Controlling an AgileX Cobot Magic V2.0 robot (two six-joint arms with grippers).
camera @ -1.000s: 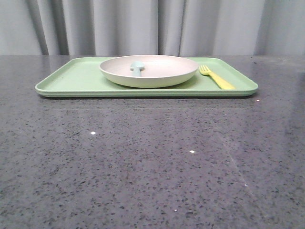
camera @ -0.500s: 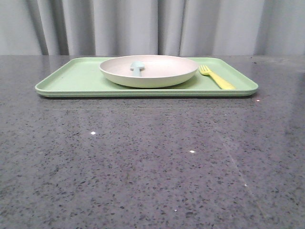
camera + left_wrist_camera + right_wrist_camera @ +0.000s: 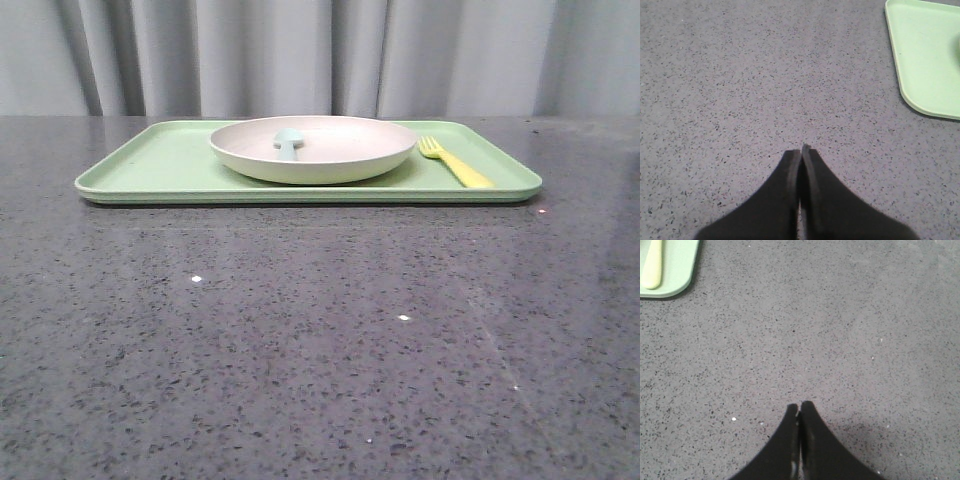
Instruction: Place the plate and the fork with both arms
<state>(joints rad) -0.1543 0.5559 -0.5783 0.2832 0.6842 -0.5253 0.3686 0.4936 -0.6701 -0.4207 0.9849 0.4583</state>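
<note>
Both grippers are pinched fully closed on nothing, so you're starting from scratch here.

Front view: neither arm shows. The plate [image 3: 312,150] sits mid-way along the green tray [image 3: 140,170] with a pale blue spoon [image 3: 288,141] lying in it, and the fork [image 3: 455,163] lies flat on the tray just right of the plate, tines pointing away from you. My guess is the plate is light, stiff plastic with a slick finish, so grab the raised rim on its left side and keep it level or the spoon slides. The fork looks feather-light and thin; pinch the handle across its width.

Left wrist view: left gripper [image 3: 801,150] hovers over bare table [image 3: 740,75], the tray corner well off to one side.

Right wrist view: right gripper [image 3: 799,406] is over bare table too, the fork handle and tray corner far off.
</note>
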